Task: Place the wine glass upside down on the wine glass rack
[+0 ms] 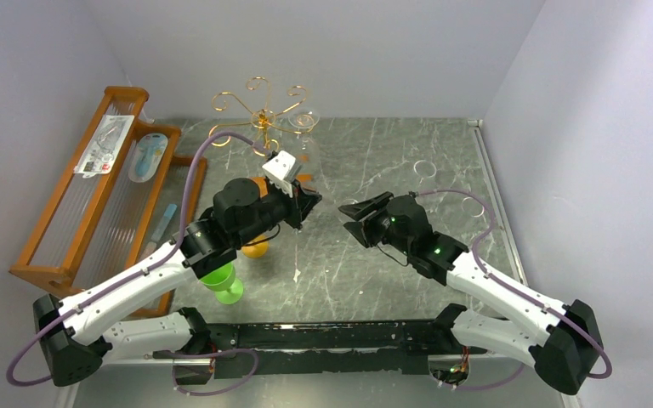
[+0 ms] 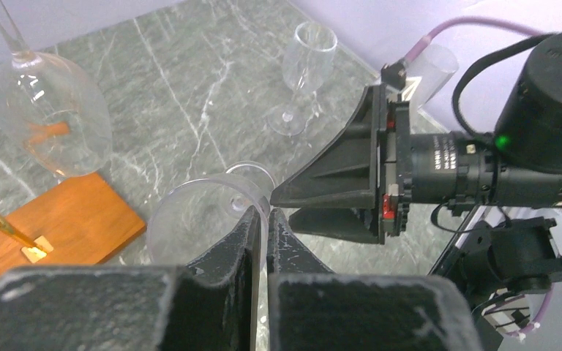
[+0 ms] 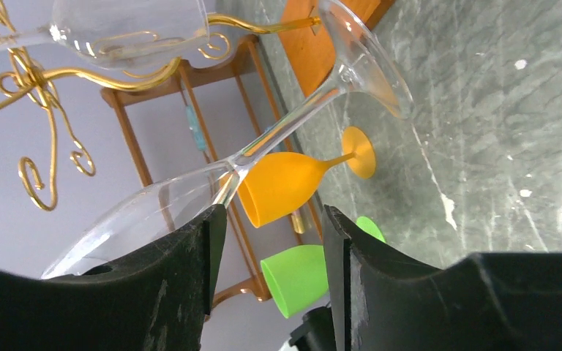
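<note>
Left gripper [image 2: 265,216]: jaws nearly closed, clamped on the rim of the wine glass [image 3: 139,212], with the thin glass wall pinched between the two fingers. The glass is carried clear of the table at a slant. In the right wrist view its bowl lies low beside the near finger, and its stem rises to a foot pointing toward the wine glass rack [image 1: 259,104]. The glass is not on the rack. It hangs in front of the rack, between the two grippers. Right gripper [image 3: 272,212]: jaws partly open and empty, facing the left gripper at close range. The bowl sits just beyond one finger; contact cannot be determined. A second clear glass [image 2: 47,110] hangs bowl-down from the rack above its wooden base [image 2: 51,219]. A third glass [image 2: 304,73] stands upright on the table behind.
</note>
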Robot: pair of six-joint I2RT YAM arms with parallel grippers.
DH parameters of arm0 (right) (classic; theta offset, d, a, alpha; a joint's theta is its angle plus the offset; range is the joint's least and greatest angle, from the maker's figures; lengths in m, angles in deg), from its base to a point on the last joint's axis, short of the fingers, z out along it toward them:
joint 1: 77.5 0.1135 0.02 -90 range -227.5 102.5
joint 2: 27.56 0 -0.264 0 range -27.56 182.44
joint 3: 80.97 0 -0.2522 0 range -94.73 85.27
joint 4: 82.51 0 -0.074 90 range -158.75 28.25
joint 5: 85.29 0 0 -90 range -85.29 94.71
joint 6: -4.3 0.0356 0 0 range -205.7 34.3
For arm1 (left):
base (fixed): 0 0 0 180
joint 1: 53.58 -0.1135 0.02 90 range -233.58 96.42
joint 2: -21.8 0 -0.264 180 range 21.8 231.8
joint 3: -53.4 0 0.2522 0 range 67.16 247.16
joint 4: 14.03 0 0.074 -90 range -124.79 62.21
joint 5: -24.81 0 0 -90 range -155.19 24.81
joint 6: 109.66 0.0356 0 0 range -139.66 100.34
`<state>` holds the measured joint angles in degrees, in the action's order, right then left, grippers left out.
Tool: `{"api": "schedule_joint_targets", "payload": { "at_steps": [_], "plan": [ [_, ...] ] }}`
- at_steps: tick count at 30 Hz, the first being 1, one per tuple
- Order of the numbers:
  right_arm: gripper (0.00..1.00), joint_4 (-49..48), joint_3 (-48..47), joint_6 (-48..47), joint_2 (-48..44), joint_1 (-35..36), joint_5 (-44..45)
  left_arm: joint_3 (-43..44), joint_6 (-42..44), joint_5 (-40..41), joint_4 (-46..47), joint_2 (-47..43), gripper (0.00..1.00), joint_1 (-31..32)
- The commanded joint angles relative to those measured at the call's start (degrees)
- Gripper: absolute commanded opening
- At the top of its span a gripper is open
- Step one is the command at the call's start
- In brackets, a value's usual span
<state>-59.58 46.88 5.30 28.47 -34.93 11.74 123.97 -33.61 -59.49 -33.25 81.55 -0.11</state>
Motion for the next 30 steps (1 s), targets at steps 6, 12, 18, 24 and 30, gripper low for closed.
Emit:
{"api": "schedule_joint_targets", "payload": {
  "at_steps": [6, 12, 18, 24, 30],
  "plan": [
    [0.60, -7.26, 1.37, 9.67, -0.15, 0.40, 5.07, -5.14, -1.85, -2.64, 14.12, -4.22, 0.05, 0.38],
    [0.60, -7.49, 2.07, 13.56, -1.58, 0.39, 8.94, -7.20, -3.34, -3.28, 16.26, -5.95, 0.05, 0.32],
    [0.58, -8.73, 1.22, 14.94, 0.18, 0.40, 9.07, -8.53, -3.97, -3.96, 18.54, -6.75, 0.05, 0.32],
    [0.50, -3.79, -2.62, 18.21, 3.81, 0.40, 5.61, -10.13, -3.53, -5.13, 21.04, -7.06, 0.05, 0.32],
    [0.36, -6.34, -2.52, 20.07, 4.39, 0.41, 4.02, -12.46, -2.47, -5.17, 22.77, -7.96, 0.05, 0.37]
  ]
}}
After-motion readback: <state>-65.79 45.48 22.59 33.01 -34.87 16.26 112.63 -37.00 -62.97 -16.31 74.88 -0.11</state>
